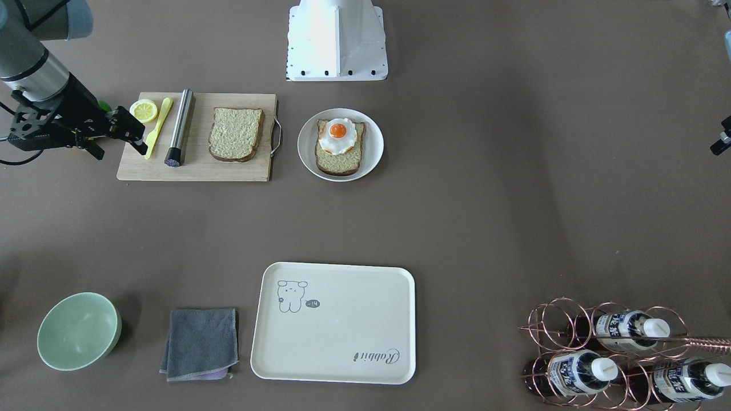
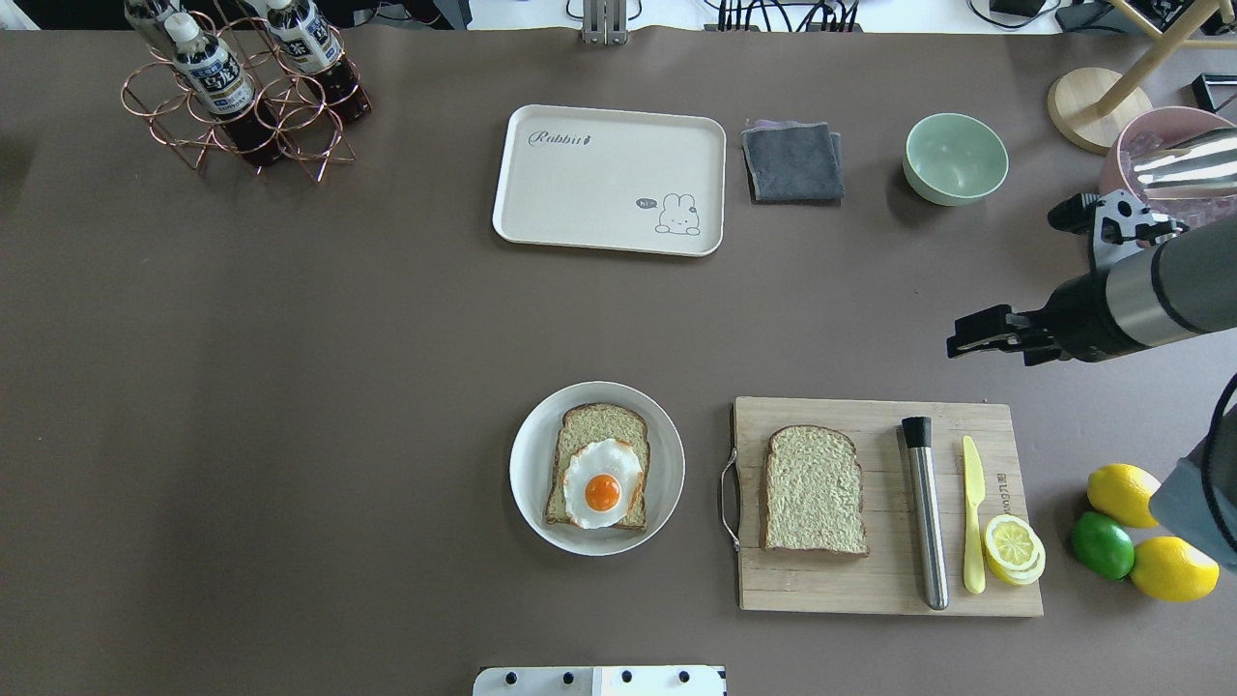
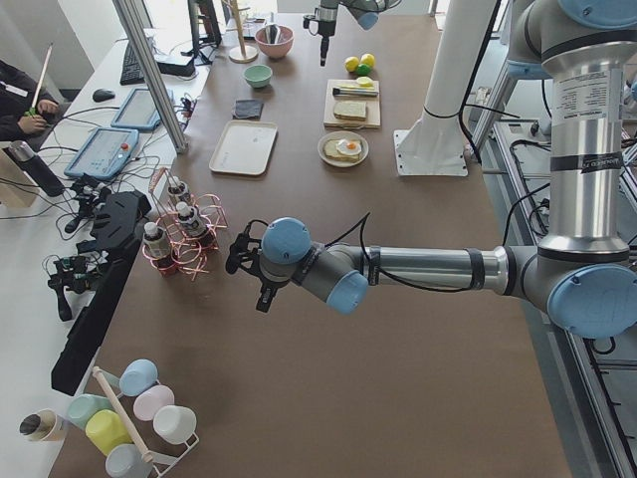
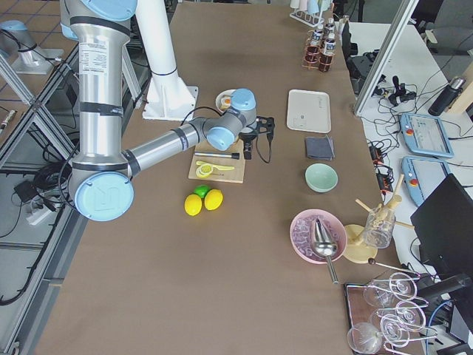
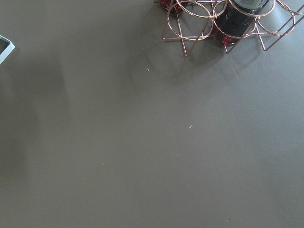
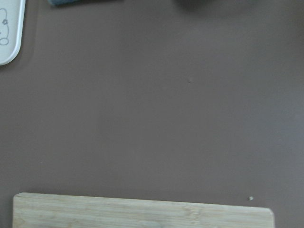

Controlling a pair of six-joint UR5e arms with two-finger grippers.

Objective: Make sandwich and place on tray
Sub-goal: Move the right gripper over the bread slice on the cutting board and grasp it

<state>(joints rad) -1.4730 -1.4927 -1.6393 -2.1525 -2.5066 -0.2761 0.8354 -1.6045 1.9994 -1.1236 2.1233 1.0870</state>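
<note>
Table point(image 2: 290, 387): carrying everything, with all the food lying loose.
Tray point(image 2: 580, 208): lying bare, well apart from the right pincer point(image 2: 966, 338); placing is not yet done.
Cutting board point(image 2: 870, 580): sitting just beside that pincer and bearing the loose bread slice point(image 2: 814, 490), so capping is waiting.
Plate point(image 2: 527, 464): sitting beyond the board from that pincer, holding the other slice point(image 2: 594, 423) with the egg point(image 2: 601, 488) on top.
Right pincer: hovering empty; its jaw spread is unclear, so I cannot tell.
Left pincer point(image 3: 247, 271): hanging far from the food, by the bottle rack point(image 3: 189, 244); I cannot tell its opening.

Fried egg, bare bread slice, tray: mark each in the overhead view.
fried egg point(image 2: 602, 491): overhead exterior view, on the orange yolk.
bare bread slice point(image 2: 814, 489): overhead exterior view, centre of its crumb.
tray point(image 2: 599, 184): overhead exterior view, bare floor near its middle.
</note>
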